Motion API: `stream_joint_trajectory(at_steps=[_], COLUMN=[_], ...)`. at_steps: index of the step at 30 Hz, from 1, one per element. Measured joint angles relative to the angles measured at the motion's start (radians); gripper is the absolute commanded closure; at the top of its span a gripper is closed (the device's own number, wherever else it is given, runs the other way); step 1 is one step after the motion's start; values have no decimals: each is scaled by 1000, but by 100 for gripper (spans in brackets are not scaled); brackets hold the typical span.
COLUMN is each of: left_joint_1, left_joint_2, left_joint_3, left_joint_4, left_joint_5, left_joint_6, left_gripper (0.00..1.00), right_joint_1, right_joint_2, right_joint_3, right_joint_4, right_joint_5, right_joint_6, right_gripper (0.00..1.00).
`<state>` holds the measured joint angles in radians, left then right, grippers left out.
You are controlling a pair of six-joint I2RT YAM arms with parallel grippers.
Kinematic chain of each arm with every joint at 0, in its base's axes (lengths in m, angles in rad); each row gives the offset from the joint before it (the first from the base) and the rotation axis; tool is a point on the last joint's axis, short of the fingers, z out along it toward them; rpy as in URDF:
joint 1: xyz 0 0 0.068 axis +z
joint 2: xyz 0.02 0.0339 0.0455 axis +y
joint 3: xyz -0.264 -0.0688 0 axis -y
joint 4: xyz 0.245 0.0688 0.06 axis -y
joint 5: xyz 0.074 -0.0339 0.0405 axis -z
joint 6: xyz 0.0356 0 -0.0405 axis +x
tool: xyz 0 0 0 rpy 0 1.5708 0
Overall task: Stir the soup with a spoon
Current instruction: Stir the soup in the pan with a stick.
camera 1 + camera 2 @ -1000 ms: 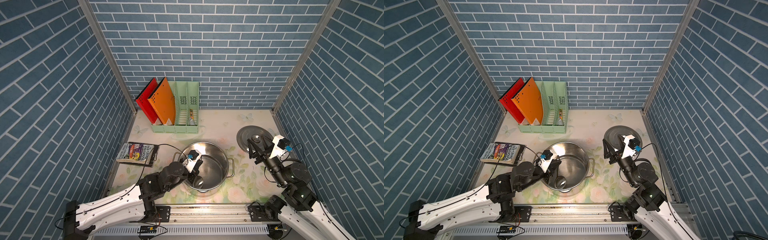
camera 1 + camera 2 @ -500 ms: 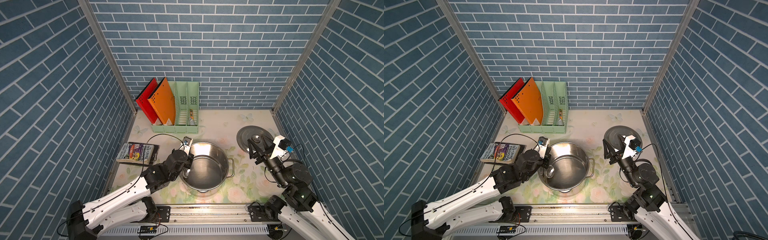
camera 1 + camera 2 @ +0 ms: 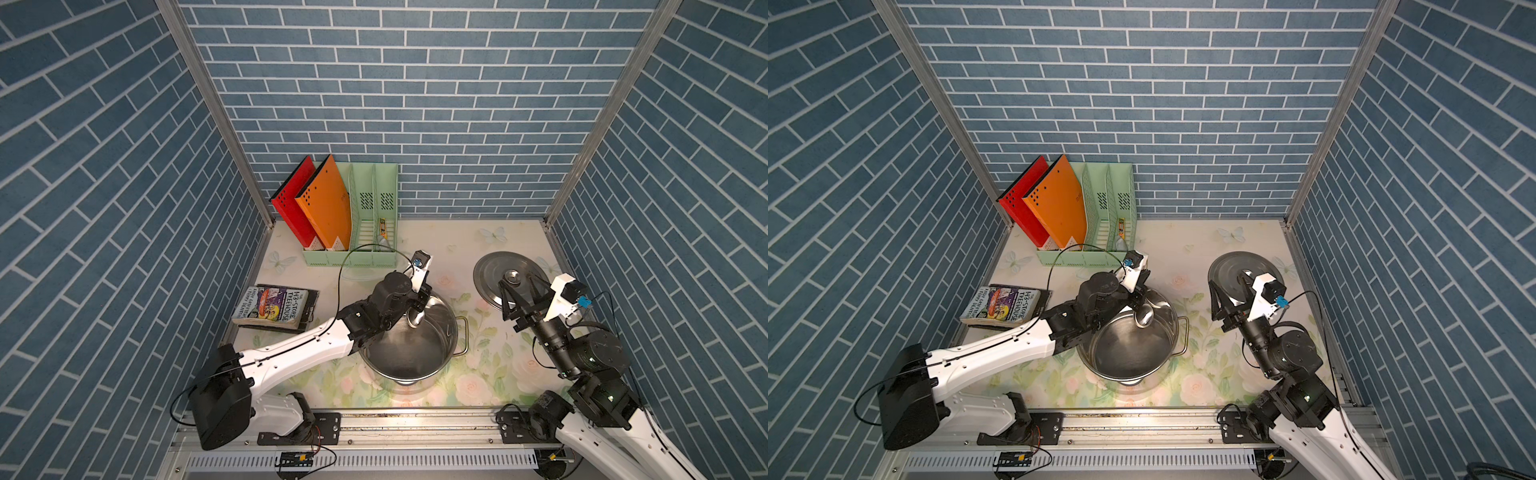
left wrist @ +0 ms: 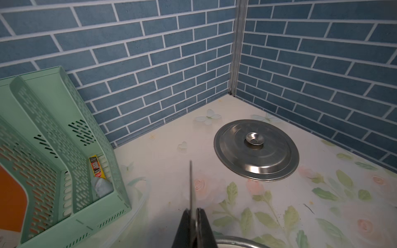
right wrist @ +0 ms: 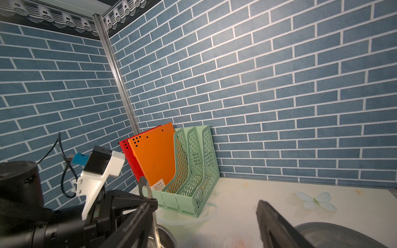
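Two robot arms stand at the tabletop (image 3: 436, 249): one left arm (image 3: 299, 353) and one right arm (image 3: 582, 353). Each carries a single pincer, so there are two in all, the left pincer (image 3: 419, 305) and the right pincer (image 3: 518, 286). There is one steel pot (image 3: 449, 330), one round lid (image 3: 488, 274), one spoon (image 3: 415, 319) and one book (image 3: 272, 309). One green file rack (image 3: 374, 199) holds two folders, one red folder (image 3: 291, 203) and one orange folder (image 3: 326, 203), and one small yellow packet (image 3: 382, 226).
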<state>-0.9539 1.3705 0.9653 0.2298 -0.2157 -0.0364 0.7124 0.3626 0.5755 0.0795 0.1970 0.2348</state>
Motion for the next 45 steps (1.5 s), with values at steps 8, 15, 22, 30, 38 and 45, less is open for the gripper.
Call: stream_joint_trajectory(at_steps=[8, 15, 22, 30, 38, 45], left_joint_1=[-100, -175, -179, -179, -75, -13], left_joint_2=[39, -64, -264, -397, -433, -364], left_joint_3=[-13, -89, -184, -220, -175, -146], left_joint_4=[66, 37, -89, -367, -555, -484], left_joint_5=[188, 279, 277, 110, -132, -238], left_joint_6=[-8, -28, -101, -148, -187, -158], left_gripper=[100, 100, 100, 100, 100, 100], right_joint_1=[0, 0, 0, 0, 0, 0], right_joint_2=[-34, -25, 1, 55, 65, 40], right_joint_3=[1, 1, 1, 1, 1, 1], right_joint_4=[-24, -27, -14, 21, 44, 43], right_joint_5=[19, 20, 19, 5, -10, -9], right_joint_6=[0, -10, -12, -11, -11, -11], right_gripper=[18, 0, 0, 0, 0, 0])
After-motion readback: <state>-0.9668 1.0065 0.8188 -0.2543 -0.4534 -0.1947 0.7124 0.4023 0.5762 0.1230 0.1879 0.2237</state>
